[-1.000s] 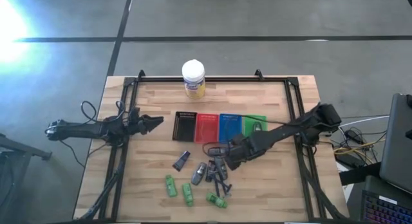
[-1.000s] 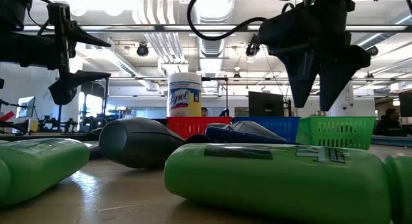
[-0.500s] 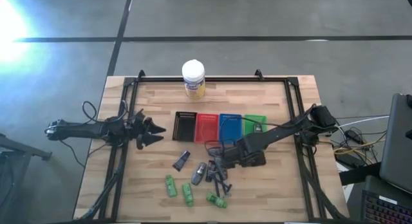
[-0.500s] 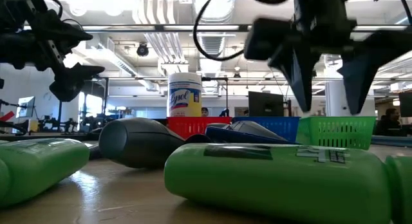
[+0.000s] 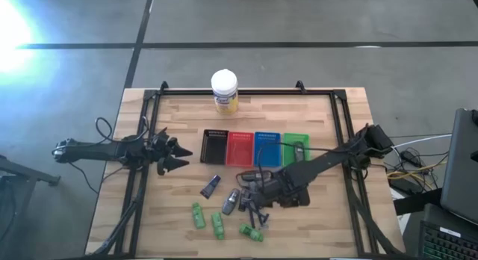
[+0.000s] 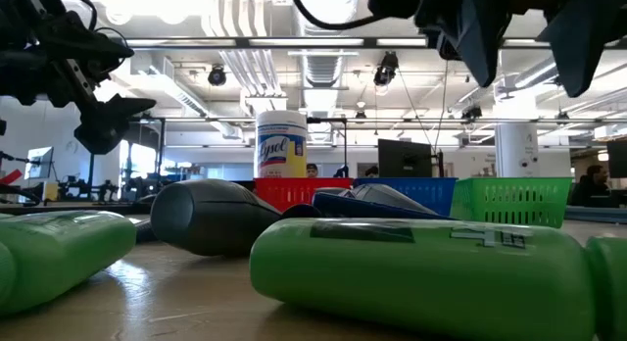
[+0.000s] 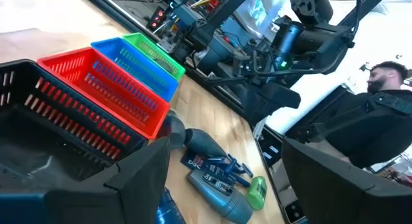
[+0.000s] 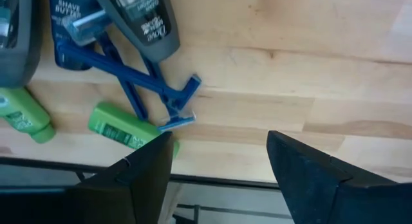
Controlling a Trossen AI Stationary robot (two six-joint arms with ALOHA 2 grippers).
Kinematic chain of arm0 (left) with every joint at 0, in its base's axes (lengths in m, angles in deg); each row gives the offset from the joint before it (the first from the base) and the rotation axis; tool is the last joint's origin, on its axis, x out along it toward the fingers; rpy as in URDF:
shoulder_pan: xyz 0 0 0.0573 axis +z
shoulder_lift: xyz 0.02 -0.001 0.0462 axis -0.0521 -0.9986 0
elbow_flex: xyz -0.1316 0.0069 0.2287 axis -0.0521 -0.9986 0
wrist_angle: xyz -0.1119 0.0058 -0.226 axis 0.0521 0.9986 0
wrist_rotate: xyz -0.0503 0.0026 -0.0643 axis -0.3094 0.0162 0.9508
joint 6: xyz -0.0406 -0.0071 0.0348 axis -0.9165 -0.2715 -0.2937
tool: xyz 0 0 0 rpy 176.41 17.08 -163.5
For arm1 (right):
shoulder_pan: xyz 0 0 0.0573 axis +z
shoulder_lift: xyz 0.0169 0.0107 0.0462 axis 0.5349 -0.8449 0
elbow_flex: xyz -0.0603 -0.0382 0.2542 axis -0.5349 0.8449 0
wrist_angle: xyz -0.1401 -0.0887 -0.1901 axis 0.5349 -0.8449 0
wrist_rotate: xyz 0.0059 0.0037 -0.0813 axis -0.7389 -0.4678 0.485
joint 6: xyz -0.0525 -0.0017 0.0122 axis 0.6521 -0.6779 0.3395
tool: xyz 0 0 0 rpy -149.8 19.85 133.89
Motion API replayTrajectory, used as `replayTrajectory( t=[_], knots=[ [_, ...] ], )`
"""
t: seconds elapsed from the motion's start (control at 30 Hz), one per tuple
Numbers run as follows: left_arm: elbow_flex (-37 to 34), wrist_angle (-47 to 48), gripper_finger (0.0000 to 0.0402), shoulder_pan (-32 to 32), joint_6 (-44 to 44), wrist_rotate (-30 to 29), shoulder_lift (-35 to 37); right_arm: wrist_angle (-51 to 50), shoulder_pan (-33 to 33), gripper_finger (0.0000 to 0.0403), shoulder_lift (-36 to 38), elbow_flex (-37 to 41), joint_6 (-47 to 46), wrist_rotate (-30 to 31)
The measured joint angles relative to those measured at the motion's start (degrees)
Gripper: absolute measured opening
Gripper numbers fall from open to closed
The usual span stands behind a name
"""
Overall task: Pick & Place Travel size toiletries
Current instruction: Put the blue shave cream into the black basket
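To the left of the right gripper point(image 5: 258, 196), jaws apart, lie blue razors point(image 8: 154, 85) among green bottles point(image 8: 125, 127).

Green bottle point(image 6: 431, 267) is cut off at the low view's right edge; right claw point(image 5: 254, 196) partly covers the toiletries.

We see a table point(image 5: 314, 110) of pale wood in jointed strips, smooth with a faint sheen. The trays look like plastic lattice: black point(image 5: 214, 146), red point(image 5: 240, 147), blue point(image 5: 266, 147) and green point(image 5: 295, 143). The green bottles point(image 6: 411, 272) are smooth plastic with a soft gloss, and the grey container point(image 6: 211, 217) beside them is smooth and semi-matt. The razors point(image 8: 145, 79) are thin blue plastic. The jar point(image 5: 224, 92) has a white plastic lid and a printed label. Both grippers, left point(image 5: 178, 154) and right point(image 5: 254, 196), are matt dark plastic or metal; we cannot tell which.
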Motion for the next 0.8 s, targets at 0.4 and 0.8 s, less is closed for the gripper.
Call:
replayTrajectory(
  t=[0.4,0.8],
  knots=[
    [0.0,-0.07,0.0298,0.0,-0.7,1.3,0.0,-0.39,-0.75,0.0219,-0.51,1.05,7.46,0.8],
    [-0.02,-8.2,0.0218,0.04,-7.85,-9.33,-4.76,1.03,-0.66,0.0249,-0.53,6.02,18.68,3.77]
  ],
)
